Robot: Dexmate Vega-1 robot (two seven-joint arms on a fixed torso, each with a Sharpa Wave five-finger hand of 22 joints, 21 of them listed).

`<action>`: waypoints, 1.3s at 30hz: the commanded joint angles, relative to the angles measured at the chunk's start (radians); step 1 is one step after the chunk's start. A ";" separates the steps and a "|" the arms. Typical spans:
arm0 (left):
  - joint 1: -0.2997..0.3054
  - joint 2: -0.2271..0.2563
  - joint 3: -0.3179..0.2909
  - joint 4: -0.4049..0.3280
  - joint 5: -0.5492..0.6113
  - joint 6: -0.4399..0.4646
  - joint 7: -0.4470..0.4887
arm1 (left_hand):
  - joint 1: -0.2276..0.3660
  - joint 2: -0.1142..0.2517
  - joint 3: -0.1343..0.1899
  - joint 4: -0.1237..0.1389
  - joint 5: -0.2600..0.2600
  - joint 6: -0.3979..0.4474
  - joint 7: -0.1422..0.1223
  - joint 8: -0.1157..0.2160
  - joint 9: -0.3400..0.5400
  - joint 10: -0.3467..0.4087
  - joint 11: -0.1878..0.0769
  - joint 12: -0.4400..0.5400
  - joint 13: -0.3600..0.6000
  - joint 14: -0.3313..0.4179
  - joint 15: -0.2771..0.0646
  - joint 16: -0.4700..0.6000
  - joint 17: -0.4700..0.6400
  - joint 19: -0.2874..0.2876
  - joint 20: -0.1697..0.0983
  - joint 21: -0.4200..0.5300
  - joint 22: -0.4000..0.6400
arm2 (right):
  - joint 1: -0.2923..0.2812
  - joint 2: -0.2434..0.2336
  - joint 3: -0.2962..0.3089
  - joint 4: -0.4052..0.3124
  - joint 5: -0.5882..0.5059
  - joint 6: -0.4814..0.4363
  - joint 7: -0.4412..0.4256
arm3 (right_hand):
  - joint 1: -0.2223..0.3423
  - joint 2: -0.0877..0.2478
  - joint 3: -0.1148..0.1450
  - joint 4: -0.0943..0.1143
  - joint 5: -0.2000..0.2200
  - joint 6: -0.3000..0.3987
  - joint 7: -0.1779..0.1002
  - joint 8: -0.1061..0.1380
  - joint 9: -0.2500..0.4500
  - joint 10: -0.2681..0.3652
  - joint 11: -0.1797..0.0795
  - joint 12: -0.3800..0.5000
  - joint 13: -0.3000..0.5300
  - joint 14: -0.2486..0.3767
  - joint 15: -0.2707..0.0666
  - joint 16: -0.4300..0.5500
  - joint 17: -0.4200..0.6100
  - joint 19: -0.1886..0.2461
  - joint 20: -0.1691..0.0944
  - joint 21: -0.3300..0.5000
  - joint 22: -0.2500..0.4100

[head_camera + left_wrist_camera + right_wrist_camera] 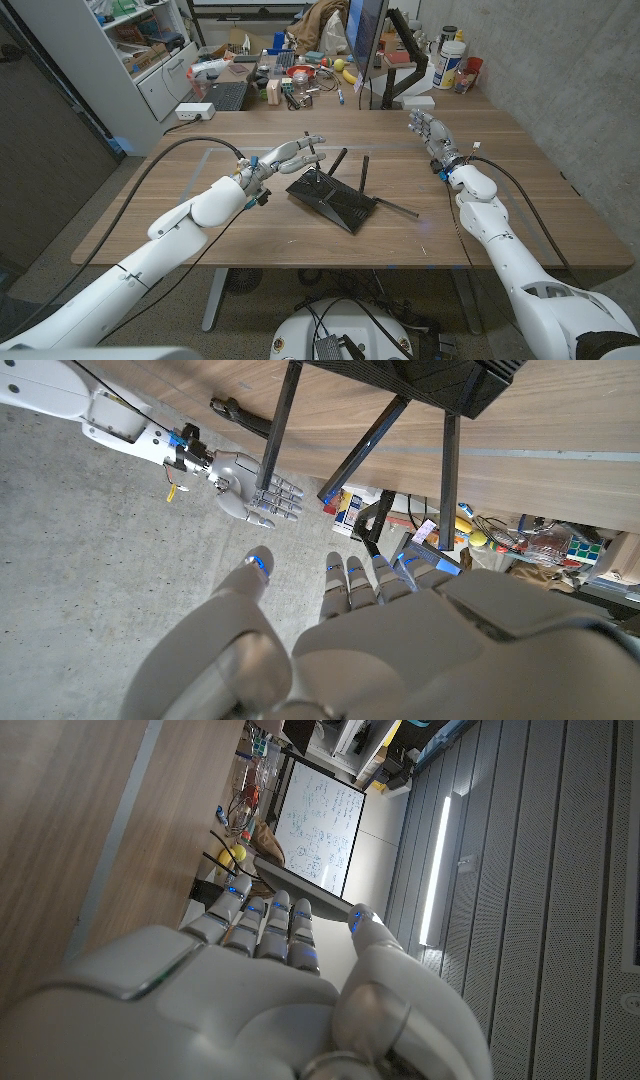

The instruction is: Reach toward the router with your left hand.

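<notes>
The left robot hand [288, 155], fingers spread and holding nothing, hovers by the flat black plastic router [330, 198] mid-bench, fingertips among its upright antennas [338, 161]. Pushing on could bend one or shove the router. The right robot hand [432, 135] waits, fingers straight.

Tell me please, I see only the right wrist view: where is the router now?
Observer: In the head view, the router lies mid-table with several antennas raised.
Operator: Is the left hand at it?
Observer: The left hand hovers by the router's left end, fingers spread, holding nothing. Whether it touches an antenna is unclear.
Operator: Is my right hand close to it?
Observer: No, the right hand is at the table's far right, apart from the router.
</notes>
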 commanded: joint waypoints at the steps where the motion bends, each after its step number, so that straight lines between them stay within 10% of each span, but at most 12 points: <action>1: -0.013 0.004 0.026 0.003 0.006 0.024 -0.018 | 0.008 0.000 0.006 -0.005 0.003 0.011 0.000 0.006 0.001 0.007 -0.004 0.001 0.004 0.003 -0.018 0.001 0.001 -0.006 0.005 -0.003 0.003 | 0.003 -0.001 0.004 0.004 0.002 0.006 0.002 | -0.002 -0.005 0.004 -0.001 0.003 0.006 -0.006 0.004 0.002 0.008 0.000 -0.002 0.005 0.010 -0.001 -0.003 0.003 0.013 -0.014 -0.008 0.004; 39: -0.038 0.002 0.080 0.049 0.029 0.081 -0.021 | 0.012 0.006 0.005 -0.007 0.002 0.024 -0.007 0.007 0.001 0.018 -0.012 0.003 0.005 0.013 -0.020 0.004 0.001 -0.004 0.009 -0.007 0.003 | 0.016 -0.001 0.010 0.012 0.002 0.037 -0.008 | -0.004 -0.004 0.003 -0.001 0.003 0.006 -0.007 0.004 0.002 0.008 -0.001 -0.002 0.005 0.011 -0.001 -0.003 0.003 0.019 -0.014 -0.022 0.004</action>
